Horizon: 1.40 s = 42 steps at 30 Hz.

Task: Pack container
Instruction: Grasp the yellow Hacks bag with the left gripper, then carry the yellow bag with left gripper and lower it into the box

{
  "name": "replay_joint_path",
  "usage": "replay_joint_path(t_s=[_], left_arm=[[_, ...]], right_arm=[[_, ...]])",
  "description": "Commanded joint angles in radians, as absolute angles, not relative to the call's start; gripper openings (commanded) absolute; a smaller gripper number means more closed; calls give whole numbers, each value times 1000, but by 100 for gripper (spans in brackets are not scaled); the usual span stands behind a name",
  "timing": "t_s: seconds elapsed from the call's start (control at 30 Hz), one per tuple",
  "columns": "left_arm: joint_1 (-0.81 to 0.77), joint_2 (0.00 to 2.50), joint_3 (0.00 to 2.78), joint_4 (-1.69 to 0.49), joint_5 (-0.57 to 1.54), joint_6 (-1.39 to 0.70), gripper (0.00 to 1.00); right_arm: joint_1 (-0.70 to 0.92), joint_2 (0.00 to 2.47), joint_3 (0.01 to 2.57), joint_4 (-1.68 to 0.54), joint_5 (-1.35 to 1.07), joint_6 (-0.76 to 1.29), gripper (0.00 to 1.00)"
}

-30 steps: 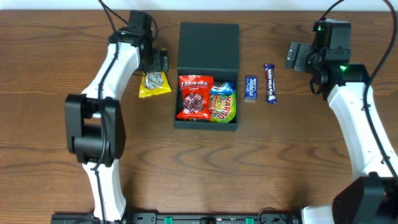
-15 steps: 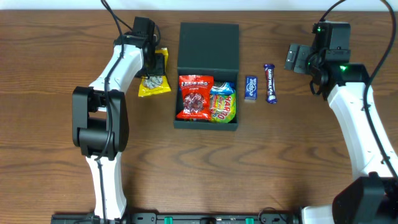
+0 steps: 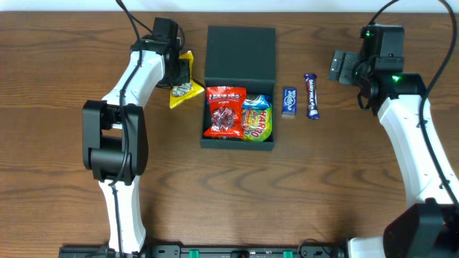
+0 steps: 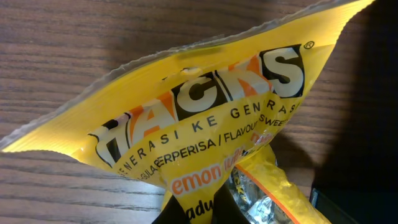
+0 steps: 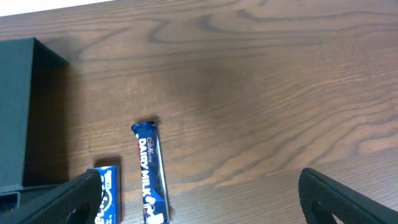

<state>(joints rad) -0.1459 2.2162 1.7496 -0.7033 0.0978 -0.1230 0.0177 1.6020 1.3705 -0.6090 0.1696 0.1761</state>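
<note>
The container (image 3: 237,143) is a dark square box at mid-table, its hinged lid (image 3: 240,54) lying open behind it. A red snack packet (image 3: 224,111) and a colourful gummy packet (image 3: 257,120) lie inside. Left of the box, my left gripper (image 3: 182,72) is shut on a yellow snack packet (image 3: 185,87), which hangs tilted. In the left wrist view the yellow packet (image 4: 205,106) fills the frame, with its middle pinched in my left gripper (image 4: 196,214). My right gripper (image 3: 343,66) stands open with nothing between its fingers, right of the box.
A small blue packet (image 3: 289,102) and a purple chocolate bar (image 3: 311,96) lie side by side between the box and my right arm. The right wrist view shows the bar (image 5: 151,174), the blue packet (image 5: 107,196) and the box's lid (image 5: 18,112).
My left gripper has closed on the yellow packet. The packet has shifted slightly towards the box and tilted up off the table. The right arm has not moved.
</note>
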Motion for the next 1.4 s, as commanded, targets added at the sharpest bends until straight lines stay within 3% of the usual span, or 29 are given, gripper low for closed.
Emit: replay_joint_path(t_s=[0.0, 0.57, 0.83, 1.37], left_arm=[[-144, 2221, 1752, -737, 67, -111, 6], [-191, 1886, 1784, -749, 6, -102, 6], [-356, 1866, 1784, -799, 105, -107, 6], [-620, 1924, 1747, -849, 111, -180, 6]], right_arm=[[12, 1604, 1374, -609, 176, 186, 99], [12, 1604, 1374, -607, 176, 186, 99], [-2, 1604, 1374, -591, 184, 187, 99], [-41, 1604, 1374, -579, 184, 186, 99]])
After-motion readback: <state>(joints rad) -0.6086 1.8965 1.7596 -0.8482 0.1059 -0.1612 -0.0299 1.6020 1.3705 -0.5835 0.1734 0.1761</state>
